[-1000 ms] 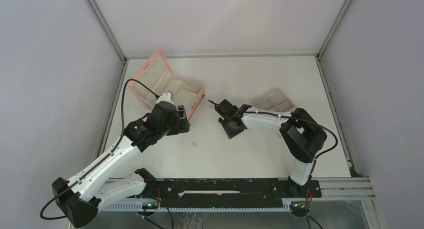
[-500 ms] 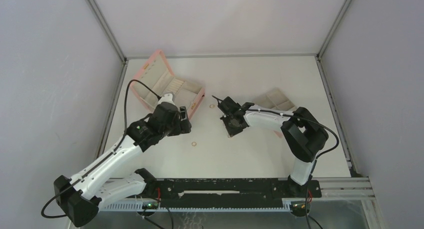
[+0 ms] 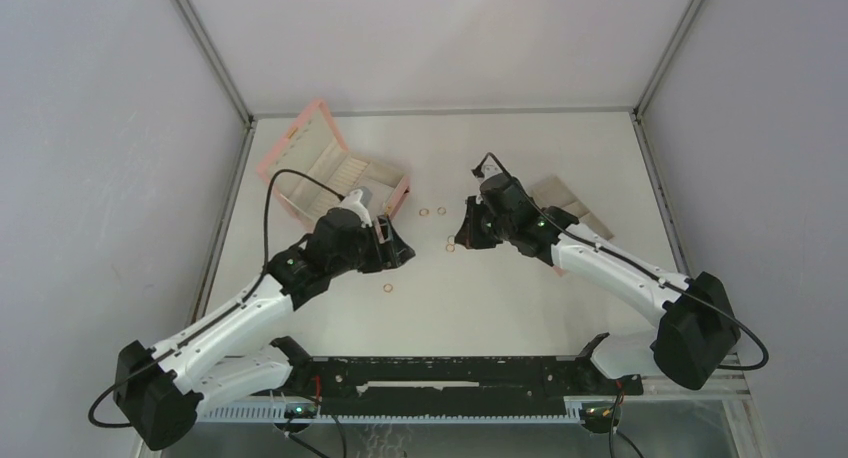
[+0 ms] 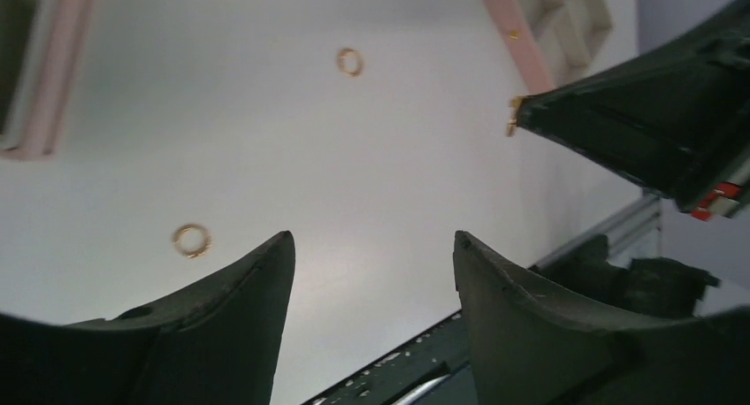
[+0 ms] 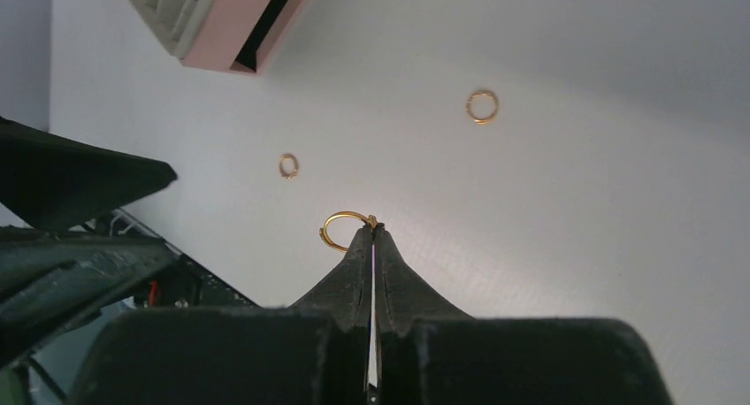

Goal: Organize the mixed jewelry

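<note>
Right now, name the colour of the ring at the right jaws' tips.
Orange-gold, a thin ring; the right wrist view shows it best.

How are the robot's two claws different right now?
The left gripper is open; the right gripper is shut. The left gripper holds nothing; the right gripper pinches a ring at its tips. Both are dark and are over the white table.

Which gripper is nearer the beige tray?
Right. In the top view the right gripper is left of the tray, shut on a ring. The left gripper is farther left, by the pink box.
</note>
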Robot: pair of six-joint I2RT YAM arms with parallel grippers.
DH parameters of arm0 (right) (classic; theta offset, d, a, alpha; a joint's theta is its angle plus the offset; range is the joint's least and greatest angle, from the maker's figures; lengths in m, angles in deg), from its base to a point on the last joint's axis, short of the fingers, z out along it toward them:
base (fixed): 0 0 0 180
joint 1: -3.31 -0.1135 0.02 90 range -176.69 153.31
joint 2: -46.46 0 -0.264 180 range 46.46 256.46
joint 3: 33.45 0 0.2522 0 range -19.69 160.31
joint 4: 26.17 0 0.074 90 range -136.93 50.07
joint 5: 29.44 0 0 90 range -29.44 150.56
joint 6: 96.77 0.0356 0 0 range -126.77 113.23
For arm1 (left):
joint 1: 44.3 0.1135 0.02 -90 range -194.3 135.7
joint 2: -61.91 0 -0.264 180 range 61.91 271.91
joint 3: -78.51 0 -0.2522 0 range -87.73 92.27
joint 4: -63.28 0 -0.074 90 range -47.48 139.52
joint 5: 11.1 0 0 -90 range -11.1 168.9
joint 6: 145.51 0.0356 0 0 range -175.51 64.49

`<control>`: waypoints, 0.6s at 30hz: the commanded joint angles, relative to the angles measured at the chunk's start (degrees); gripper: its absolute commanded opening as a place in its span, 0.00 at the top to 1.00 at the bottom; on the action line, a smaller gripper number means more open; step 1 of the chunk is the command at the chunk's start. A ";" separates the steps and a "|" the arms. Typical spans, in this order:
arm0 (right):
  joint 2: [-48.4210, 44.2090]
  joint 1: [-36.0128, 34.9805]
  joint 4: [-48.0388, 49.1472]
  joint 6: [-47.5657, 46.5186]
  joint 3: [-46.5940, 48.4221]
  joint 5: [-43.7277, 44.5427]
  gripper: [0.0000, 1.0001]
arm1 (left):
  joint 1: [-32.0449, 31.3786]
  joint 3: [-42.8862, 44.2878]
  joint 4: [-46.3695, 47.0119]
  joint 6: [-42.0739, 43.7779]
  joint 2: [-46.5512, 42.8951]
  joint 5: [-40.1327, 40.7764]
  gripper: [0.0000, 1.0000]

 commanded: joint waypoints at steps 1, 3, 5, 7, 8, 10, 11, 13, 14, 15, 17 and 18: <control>-1.98 -0.78 3.30 4.63 0.00 -3.02 1.00 | -2.18 1.03 11.89 -2.22 1.97 -7.94 0.30; -2.36 -1.02 3.51 4.75 -0.03 -3.70 1.00 | -2.64 1.15 14.09 -3.58 2.84 -8.33 0.31; -2.63 -1.08 3.46 4.89 0.04 -4.38 1.00 | -2.93 0.05 18.06 -5.54 3.29 -9.18 0.32; -3.08 -1.30 3.25 4.96 0.01 -4.40 1.00 | -3.19 0.06 20.03 -6.36 4.77 -9.16 0.32; -3.28 -1.32 3.15 5.00 0.07 -4.39 1.00 | -3.32 0.51 20.49 -6.25 5.88 -9.42 0.33; -3.57 -1.43 3.07 4.94 0.04 -4.47 1.00 | -4.02 1.82 20.91 -5.94 8.18 -9.77 0.36; -3.69 -1.48 2.99 4.91 0.02 -4.55 1.00 | -4.38 2.40 21.28 -5.70 9.17 -9.75 0.37; -3.95 -1.44 2.83 4.77 0.05 -4.73 1.00 | -4.93 3.38 21.31 -5.48 10.79 -9.71 0.40; -4.15 -1.42 2.72 4.78 0.07 -4.79 1.00 | -4.97 3.68 21.27 -5.34 11.31 -9.57 0.42; -4.42 -1.49 2.58 4.78 0.08 -4.78 1.00 | -5.03 3.80 21.25 -5.26 11.71 -9.34 0.44; -4.66 -1.50 2.54 4.59 0.07 -4.93 1.00 | -4.97 3.94 21.30 -5.37 12.19 -8.85 0.46; -4.71 -1.55 2.54 4.52 0.08 -4.97 1.00 | -4.97 3.90 21.43 -5.53 12.30 -8.75 0.48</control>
